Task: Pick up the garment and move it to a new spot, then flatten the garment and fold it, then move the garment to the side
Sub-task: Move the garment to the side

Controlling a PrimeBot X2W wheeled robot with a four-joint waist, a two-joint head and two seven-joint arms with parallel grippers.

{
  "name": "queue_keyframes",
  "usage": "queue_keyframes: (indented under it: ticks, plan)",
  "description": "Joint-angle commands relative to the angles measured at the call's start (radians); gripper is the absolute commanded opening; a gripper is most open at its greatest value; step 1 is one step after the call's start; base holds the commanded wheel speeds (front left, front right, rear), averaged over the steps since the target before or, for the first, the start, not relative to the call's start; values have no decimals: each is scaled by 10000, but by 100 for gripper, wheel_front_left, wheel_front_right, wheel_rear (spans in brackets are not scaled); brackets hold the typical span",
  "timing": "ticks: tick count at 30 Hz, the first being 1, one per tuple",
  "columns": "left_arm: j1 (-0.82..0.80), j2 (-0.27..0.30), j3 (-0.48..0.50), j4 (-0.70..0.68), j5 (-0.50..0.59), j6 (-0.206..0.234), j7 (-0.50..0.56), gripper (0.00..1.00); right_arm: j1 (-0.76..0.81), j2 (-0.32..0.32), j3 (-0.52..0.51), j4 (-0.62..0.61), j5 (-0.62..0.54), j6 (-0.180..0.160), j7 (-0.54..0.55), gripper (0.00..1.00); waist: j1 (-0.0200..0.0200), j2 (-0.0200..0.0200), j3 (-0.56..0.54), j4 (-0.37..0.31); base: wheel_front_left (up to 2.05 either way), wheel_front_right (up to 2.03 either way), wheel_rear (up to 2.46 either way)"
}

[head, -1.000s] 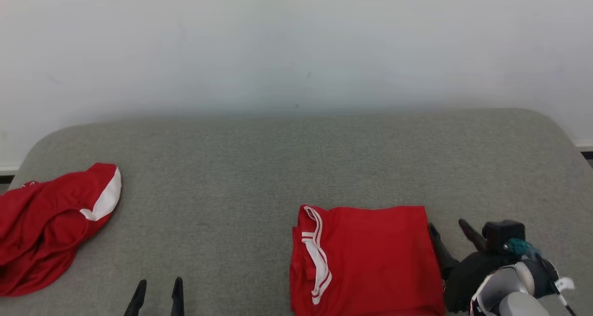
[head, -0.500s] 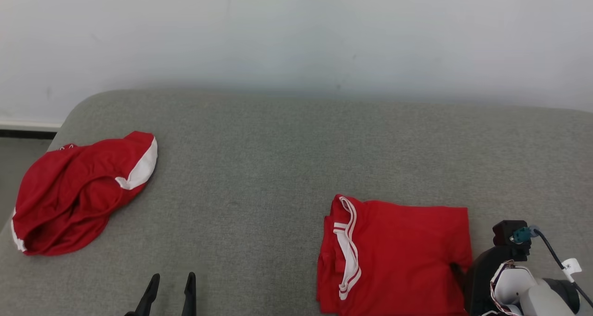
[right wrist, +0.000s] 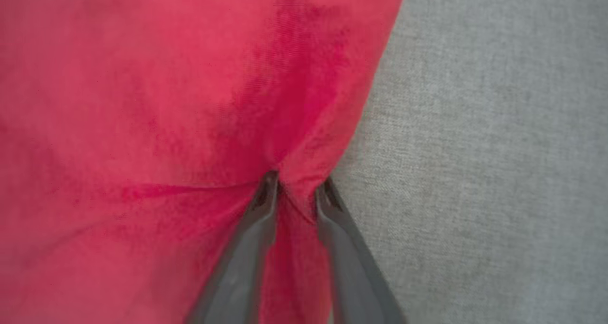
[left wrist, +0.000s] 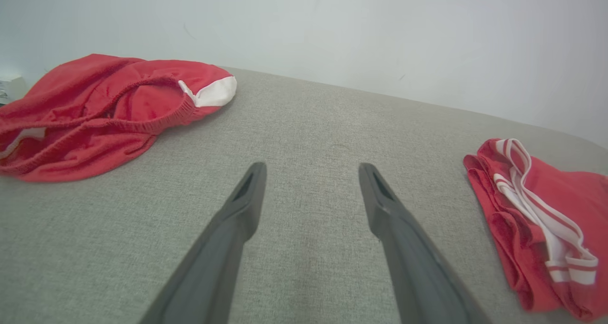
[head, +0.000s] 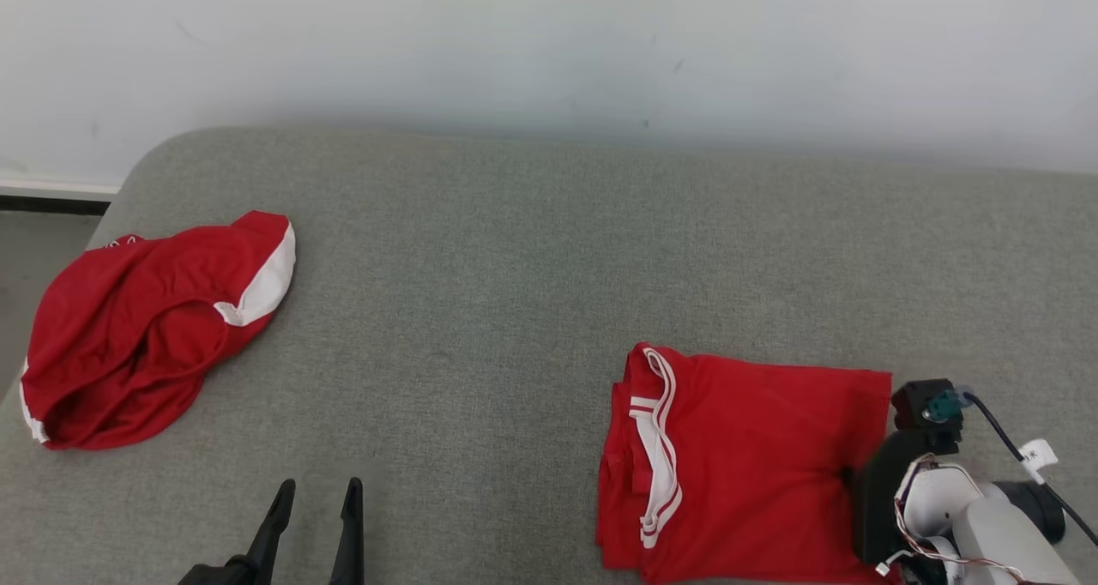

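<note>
The folded red garment (head: 746,465) with white-striped trim lies on the grey padded surface at the lower right; it also appears at the right of the left wrist view (left wrist: 532,219). My right gripper (head: 851,480) sits at its right edge, fingers mostly hidden behind the wrist. In the right wrist view the right gripper (right wrist: 297,184) pinches a bunched fold of the garment (right wrist: 142,100) near its edge. My left gripper (head: 317,491) hovers open at the lower left, and in its own view (left wrist: 311,172) nothing lies between the fingers.
A second red garment (head: 146,328) with white panels lies crumpled at the left edge of the grey surface (head: 515,268), also seen in the left wrist view (left wrist: 95,105). A pale wall stands behind. Floor shows beyond the left corner.
The head camera has shifted. My right gripper has moved from beside the folded garment onto its right edge and closed on the cloth. The left gripper stays open.
</note>
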Motion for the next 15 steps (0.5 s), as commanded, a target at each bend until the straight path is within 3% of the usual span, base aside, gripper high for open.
queue_keyframes:
  ticks: [1, 8, 15]
  plan:
    - [-80, 0, -14, -66, -62, -5, -4, 100, 150, 28, 166, 191, -49, -25, 24, 0, 0, 1, 106, -61, 0, 0, 0]
    - [-248, -1, 158, -487, -151, 78, -4, 100, -904, -1059, 1620, -721, 114, -29, 80, 0, 0, 1, 511, -809, 0, 0, 0]
    - [-560, 3, 399, -1243, -27, 122, -4, 100, -2530, -2341, 3128, -1503, 510, -26, 360, 0, 0, 1, 1340, -2131, 0, 0, 0]
